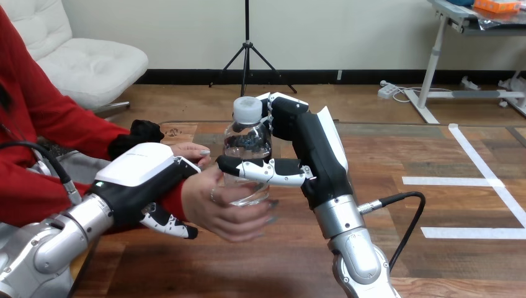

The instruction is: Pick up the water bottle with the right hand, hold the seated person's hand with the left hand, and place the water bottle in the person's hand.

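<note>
Thumb in front and fingers behind, the right hand (322, 164) pinches the upright bottle (247, 141) above the table (434, 155). The person's hand (218, 206) cups its base from the left; the left hand (139, 180) curls round that wrist (177, 200).

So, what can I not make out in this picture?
1. Lower part of the water bottle: head view, hidden by the person's hand wrapped round it.
2. The person's wrist: head view, mostly covered by the left hand clasping it.
3. The right hand: head view, its fingers run partly behind the bottle.
</note>
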{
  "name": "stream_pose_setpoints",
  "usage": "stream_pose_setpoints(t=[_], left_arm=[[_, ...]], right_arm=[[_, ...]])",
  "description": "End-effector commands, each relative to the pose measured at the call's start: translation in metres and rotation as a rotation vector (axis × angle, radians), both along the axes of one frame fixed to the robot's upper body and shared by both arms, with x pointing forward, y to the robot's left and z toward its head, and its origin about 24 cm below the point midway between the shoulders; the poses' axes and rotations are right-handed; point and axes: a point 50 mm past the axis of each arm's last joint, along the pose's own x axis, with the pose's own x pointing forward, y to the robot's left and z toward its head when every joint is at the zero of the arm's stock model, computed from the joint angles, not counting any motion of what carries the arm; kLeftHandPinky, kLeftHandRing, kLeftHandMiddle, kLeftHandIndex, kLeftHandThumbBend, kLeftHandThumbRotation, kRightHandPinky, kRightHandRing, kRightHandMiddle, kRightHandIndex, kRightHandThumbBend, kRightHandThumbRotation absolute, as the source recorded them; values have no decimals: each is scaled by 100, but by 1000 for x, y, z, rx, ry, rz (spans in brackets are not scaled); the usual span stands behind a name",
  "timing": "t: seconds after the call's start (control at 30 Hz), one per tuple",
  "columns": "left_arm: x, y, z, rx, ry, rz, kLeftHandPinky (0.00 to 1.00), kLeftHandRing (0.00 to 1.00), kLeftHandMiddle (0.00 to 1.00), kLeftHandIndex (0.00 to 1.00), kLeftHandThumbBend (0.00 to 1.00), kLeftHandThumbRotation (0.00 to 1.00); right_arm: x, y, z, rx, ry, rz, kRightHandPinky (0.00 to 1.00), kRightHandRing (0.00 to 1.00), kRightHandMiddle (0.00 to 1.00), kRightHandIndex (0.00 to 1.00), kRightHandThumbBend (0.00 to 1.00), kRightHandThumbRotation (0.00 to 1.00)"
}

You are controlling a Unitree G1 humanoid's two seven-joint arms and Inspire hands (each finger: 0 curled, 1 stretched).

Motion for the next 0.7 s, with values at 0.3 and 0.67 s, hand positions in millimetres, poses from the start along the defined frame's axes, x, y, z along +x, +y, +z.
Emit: stream_pose_setpoints(t=[0.3,0.67], left_arm=[[7,-18,18,-69,-76,-49,25,32,40,42,73,0],[7,-17,16,-80,-67,-43,26,33,40,42,73,0]], right_arm=[[11,10,34,45,-134,28,31,37,52,52,84,0],[9,11,35,43,-142,22,31,37,52,52,84,0]])
